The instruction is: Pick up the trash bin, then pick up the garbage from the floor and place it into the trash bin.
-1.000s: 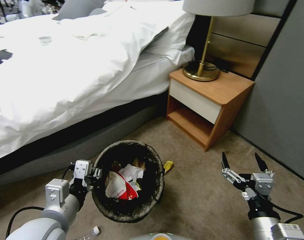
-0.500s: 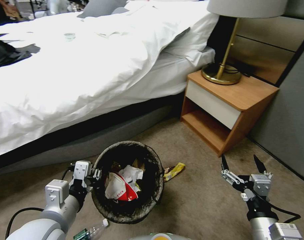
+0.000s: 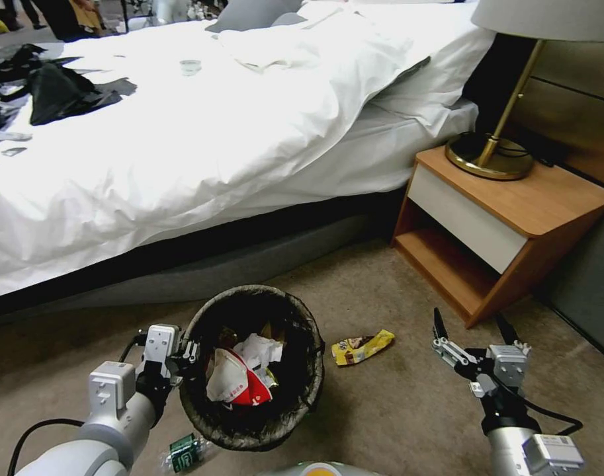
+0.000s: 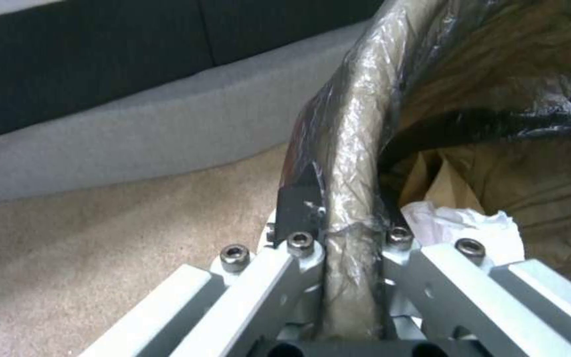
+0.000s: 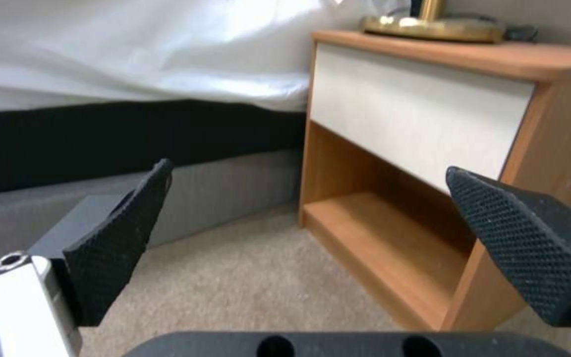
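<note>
The left gripper (image 3: 186, 354) was clenched on the bin's (image 3: 252, 367) bagged rim, holding the bin near the bed (image 3: 182, 165). The right gripper (image 3: 470, 334) hung released beside the nightstand (image 3: 507, 231). A yellow wrapper (image 3: 362, 347) lay on the carpet between bin and nightstand. The slick bag could slip and tip the bin; open carpet surrounded the wrapper.
</note>
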Controlling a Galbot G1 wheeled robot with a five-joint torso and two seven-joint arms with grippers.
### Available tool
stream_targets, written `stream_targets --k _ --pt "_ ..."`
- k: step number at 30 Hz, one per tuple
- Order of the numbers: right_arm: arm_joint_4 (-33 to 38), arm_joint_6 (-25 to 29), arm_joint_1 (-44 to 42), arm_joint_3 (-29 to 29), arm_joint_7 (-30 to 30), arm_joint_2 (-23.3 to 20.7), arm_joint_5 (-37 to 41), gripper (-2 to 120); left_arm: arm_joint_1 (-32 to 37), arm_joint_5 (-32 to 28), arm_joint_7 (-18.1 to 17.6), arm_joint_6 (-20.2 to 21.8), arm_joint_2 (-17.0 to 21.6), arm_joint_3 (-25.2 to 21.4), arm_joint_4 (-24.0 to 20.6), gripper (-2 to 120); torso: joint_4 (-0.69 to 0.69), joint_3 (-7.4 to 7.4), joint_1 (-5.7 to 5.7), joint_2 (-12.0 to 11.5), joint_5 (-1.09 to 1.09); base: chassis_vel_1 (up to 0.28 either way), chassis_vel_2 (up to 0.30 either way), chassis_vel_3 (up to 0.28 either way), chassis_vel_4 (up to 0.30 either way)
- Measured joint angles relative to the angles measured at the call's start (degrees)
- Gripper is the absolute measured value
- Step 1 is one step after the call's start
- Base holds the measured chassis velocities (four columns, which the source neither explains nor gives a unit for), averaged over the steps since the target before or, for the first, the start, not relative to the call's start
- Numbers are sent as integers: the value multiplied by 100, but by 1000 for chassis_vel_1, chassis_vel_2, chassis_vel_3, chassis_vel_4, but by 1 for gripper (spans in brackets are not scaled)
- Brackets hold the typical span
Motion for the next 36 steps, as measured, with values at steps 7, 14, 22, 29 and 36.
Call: stream_targets --k 7,14,22,29,36 --pt "-179 -555 350 -351 192 -70 97 100 90 -86 23 -176 14 -26 0 1 1 0 0 0 0 0 0 0 0" --pt "-469 -1734 1057 -883 849 -241 1013 100 127 -118 46 -249 -7 -27 0 1 0 0 0 0 0 0 0 0 0" --pt "-922 -2491 1746 -1348 1430 -389 2247 100 177 -110 49 -252 -8 -65 0 1 0 0 0 0 0 0 0 0 0" --pt "-1306 -2942 2432 -1753 2149 -387 3007 100 175 -107 50 -252 -2 -89 0 1 0 0 0 0 0 0 0 0 0" --pt "-1952 -3360 3124 -1956 2820 -66 3654 100 160 -110 51 -252 22 -103 0 1 0 0 0 0 -1 0 0 0 0"
